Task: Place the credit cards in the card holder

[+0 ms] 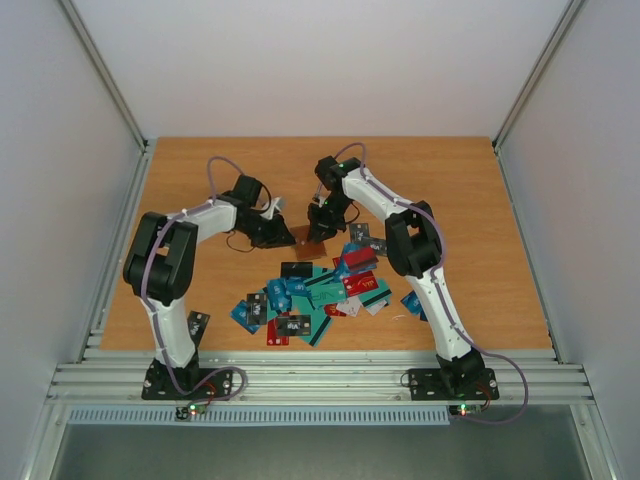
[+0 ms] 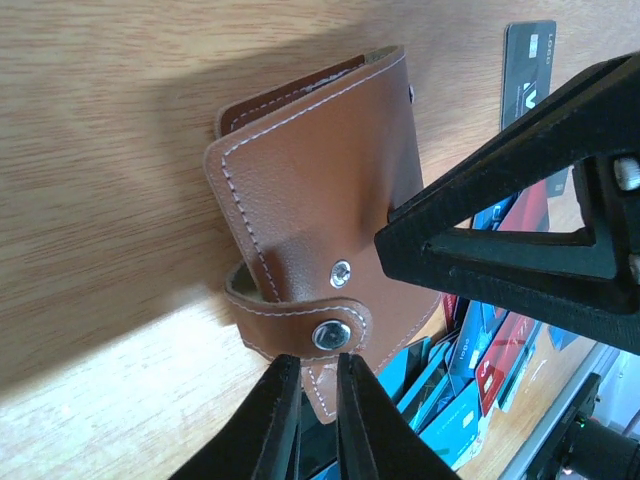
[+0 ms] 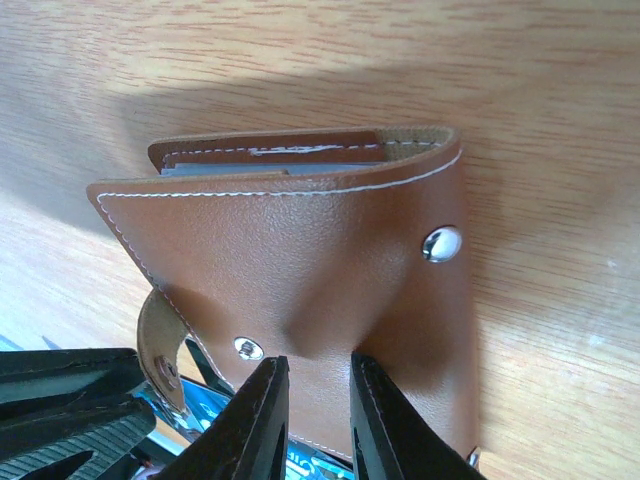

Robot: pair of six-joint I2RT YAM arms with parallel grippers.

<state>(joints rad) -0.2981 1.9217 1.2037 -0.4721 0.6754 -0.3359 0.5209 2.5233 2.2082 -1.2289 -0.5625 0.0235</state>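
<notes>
Now one card holder (image 3: 300, 250); right gripper (image 3: 315, 368) clamps it; left gripper (image 2: 318, 368) around strap (image 2: 290, 312), grip unclear; credit cards (image 1: 310, 292) uncountable.

White arms (image 1: 203, 217), black joints (image 1: 160, 262) — purple cables (image 1: 224, 159).

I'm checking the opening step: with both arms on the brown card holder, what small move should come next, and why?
Probably the left gripper should peel the strap away from the card holder while the right gripper holds its edge. The strap looks unsnapped, its stud bare, yet the holder lies folded shut.
</notes>
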